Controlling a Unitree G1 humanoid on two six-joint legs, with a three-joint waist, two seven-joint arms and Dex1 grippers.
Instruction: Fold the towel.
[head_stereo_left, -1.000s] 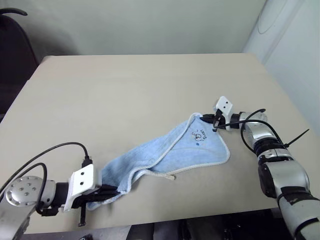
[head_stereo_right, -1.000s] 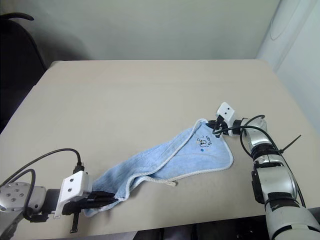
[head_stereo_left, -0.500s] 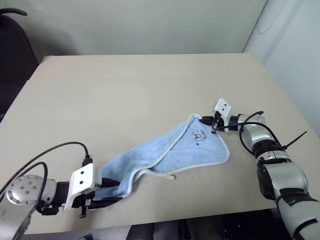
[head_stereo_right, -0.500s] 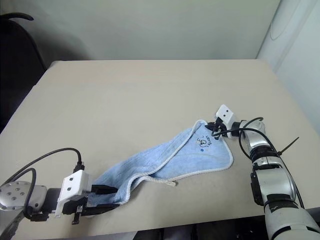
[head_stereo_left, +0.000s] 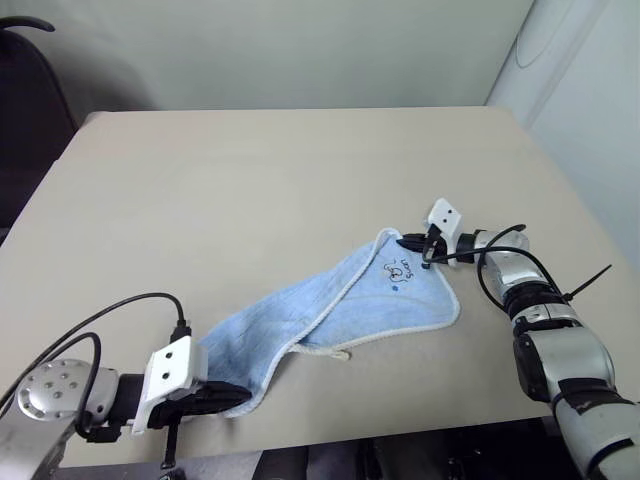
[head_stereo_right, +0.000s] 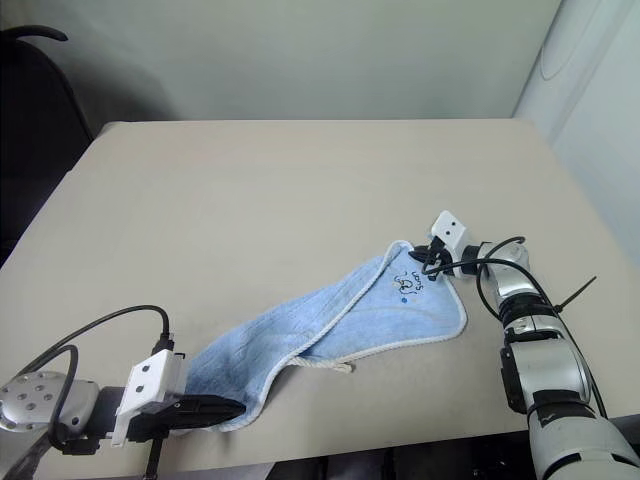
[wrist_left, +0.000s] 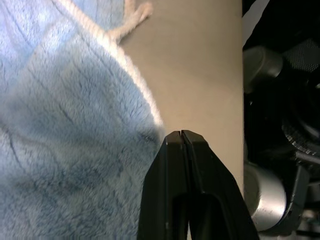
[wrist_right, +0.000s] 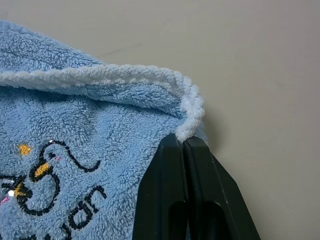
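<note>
At about 7 o'clock on the beige table (head_stereo_left: 300, 170), the left gripper (head_stereo_left: 232, 397) has its fingers pressed together at the towel's (head_stereo_left: 340, 300) near-left end, beside its white edging. The towel stretches diagonally toward 3 o'clock, where the right gripper (head_stereo_left: 408, 243) pinches its logo corner, fingers fully closed.

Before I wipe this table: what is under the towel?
Bare tan table surrounds the light-blue towel, which lies bunched and partly doubled over itself. Nothing bulges through, but the tabletop beneath it is covered, so small flat items there cannot be ruled out.
</note>
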